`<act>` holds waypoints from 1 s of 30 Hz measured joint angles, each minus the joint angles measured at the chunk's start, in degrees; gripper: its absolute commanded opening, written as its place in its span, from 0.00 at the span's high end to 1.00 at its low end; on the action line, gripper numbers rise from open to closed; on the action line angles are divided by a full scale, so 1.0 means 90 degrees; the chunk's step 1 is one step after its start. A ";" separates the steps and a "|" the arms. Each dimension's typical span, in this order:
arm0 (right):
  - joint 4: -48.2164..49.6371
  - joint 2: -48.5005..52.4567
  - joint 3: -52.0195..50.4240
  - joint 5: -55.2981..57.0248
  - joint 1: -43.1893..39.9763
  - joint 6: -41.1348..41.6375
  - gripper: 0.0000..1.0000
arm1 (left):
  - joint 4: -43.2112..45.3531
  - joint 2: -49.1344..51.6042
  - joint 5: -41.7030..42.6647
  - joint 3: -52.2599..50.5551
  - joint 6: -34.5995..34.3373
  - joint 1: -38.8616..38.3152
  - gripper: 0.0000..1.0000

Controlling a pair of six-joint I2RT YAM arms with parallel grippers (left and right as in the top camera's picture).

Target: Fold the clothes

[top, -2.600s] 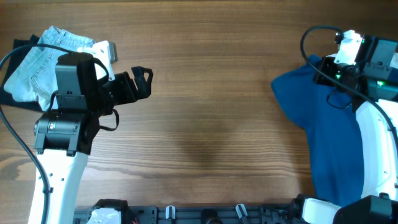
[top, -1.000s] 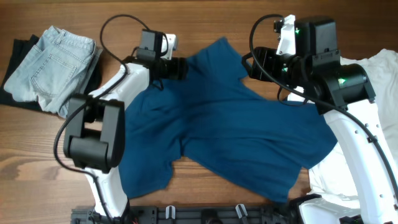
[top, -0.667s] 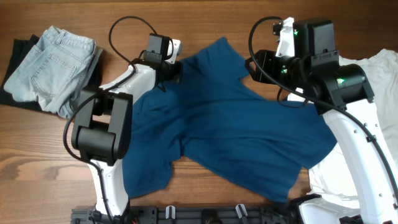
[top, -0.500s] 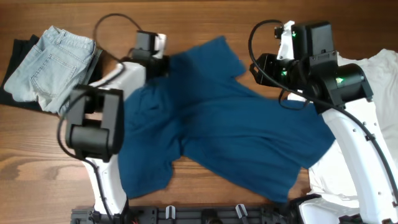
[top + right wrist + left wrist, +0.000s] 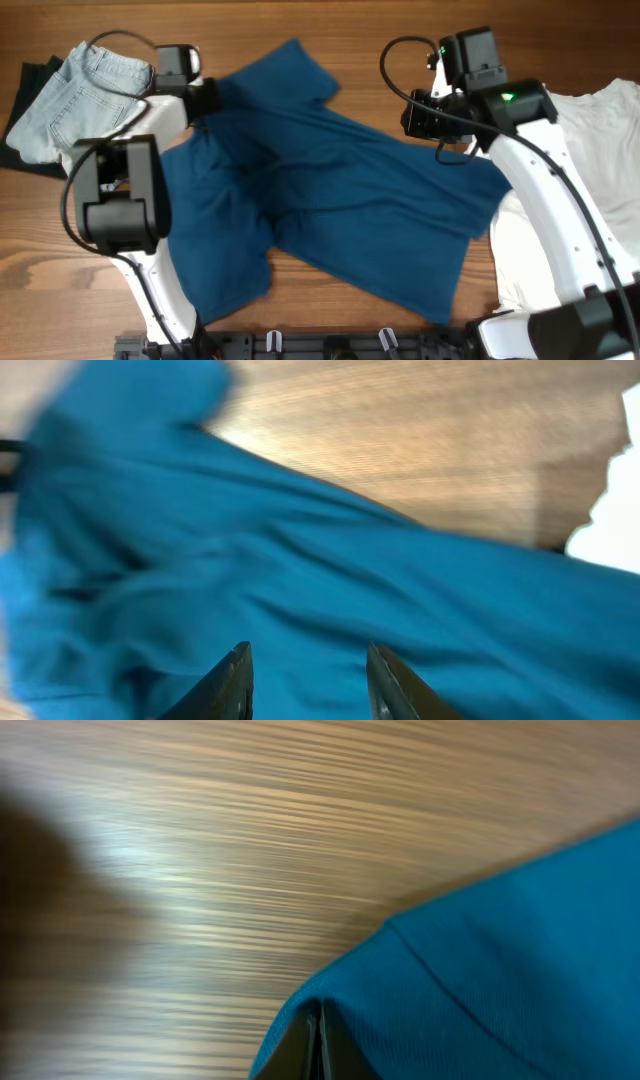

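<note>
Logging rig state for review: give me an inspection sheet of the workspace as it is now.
Surface: wood table, grain visible along the far edge.
Job's things: blue shirt spread crumpled mid-table; jeans folded far left on a dark garment; white garment at right.
Clutter: nothing seen.
Grippers: left gripper shut on the blue shirt's edge; right gripper open over the shirt.
Cables: black cable loops at the right wrist, another over the jeans.
Surroundings: rig base along the near edge.

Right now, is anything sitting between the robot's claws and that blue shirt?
Nothing visible. The left gripper is shut on the edge of the blue shirt, and the right gripper hangs open directly over it, with only the shirt showing between its fingers.
</note>
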 measured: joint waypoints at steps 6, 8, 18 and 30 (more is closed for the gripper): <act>0.0107 0.1144 0.0000 0.0561 -0.0192 0.0325 0.70 | -0.0899 0.0126 -0.0457 0.0590 -0.0542 0.0991 0.96; 0.0092 0.1484 0.0000 0.0588 -0.0503 0.0459 0.70 | -0.1229 0.0151 -0.0532 0.0794 -0.0580 0.1030 0.95; 0.0238 0.2594 -0.0010 0.0270 -0.2567 0.0221 0.88 | -0.2198 -0.1088 0.0211 0.1090 -0.0738 0.1030 0.66; 0.0593 0.3512 0.0335 0.0520 -0.3670 0.0614 0.96 | -0.3490 -0.4112 0.0653 0.1224 -0.0743 0.0330 0.50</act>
